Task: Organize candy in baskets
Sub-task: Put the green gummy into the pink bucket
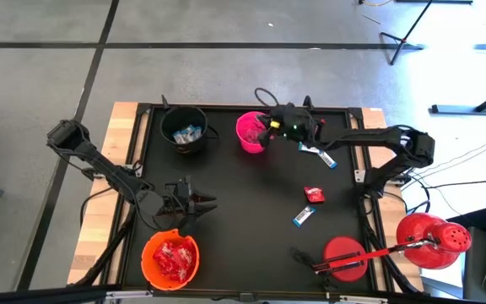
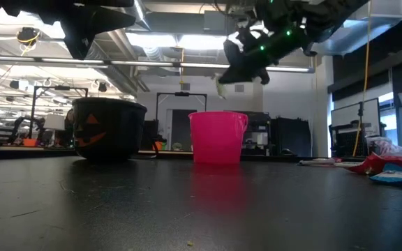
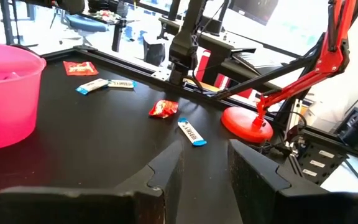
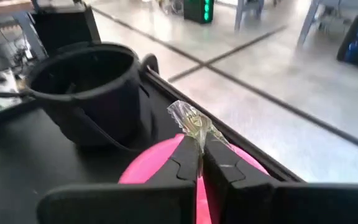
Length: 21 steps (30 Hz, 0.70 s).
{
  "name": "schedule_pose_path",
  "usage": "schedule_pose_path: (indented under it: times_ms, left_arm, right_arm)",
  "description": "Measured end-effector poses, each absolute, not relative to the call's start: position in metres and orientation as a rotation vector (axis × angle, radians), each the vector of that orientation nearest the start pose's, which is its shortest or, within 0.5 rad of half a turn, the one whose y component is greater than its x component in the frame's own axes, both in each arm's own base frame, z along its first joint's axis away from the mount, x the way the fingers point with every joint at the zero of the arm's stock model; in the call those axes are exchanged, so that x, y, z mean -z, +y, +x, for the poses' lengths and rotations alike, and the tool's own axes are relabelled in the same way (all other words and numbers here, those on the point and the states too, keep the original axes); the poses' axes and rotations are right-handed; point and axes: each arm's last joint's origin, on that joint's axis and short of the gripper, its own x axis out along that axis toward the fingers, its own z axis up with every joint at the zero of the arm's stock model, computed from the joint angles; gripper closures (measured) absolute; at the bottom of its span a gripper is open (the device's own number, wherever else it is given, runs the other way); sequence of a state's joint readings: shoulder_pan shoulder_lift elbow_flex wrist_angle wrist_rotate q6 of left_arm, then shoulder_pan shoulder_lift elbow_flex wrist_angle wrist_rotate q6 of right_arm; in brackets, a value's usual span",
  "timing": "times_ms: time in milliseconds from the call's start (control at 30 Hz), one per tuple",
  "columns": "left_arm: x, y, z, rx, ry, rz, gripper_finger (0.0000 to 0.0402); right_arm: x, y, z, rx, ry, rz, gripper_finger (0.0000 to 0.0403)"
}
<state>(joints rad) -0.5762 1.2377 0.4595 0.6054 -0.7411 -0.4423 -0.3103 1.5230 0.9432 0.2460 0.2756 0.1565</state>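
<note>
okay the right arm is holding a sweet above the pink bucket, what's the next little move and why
Probably open the right gripper and let go. It is shut on a small clear-wrapped candy, pinched at the fingertips, and the round pink plastic bucket lies right beneath it in the right wrist view, with the gripper above the rim in the low view. The left gripper waits open near the orange bucket.

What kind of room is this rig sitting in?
Probably a robotics lab or workshop: a black table on a bare concrete floor, tripod stand legs nearby, and workbenches with equipment under exposed ceiling beams.
</note>
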Motion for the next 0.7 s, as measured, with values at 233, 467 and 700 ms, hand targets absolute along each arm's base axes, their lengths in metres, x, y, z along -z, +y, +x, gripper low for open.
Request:
schedule_pose_path:
  times_ms: [233,467,700]
  left_arm:
    - [-0.2071,-0.113,0.21,-0.199,0.108,-0.325,0.0286]
    - [-0.2071,-0.113,0.21,-0.2,0.108,-0.325,0.0286]
    - [-0.2057,-0.1129,0.2098,-0.202,0.119,-0.317,0.0286]
  right_arm:
    - [-0.2435,-0.1184,0.3119,0.551,0.374,0.213,0.0396]
    - [-0.2428,-0.1132,0.3135,0.526,0.385,0.21,0.0395]
    - [-0.2422,-0.113,0.3135,0.526,0.39,0.212,0.0395]
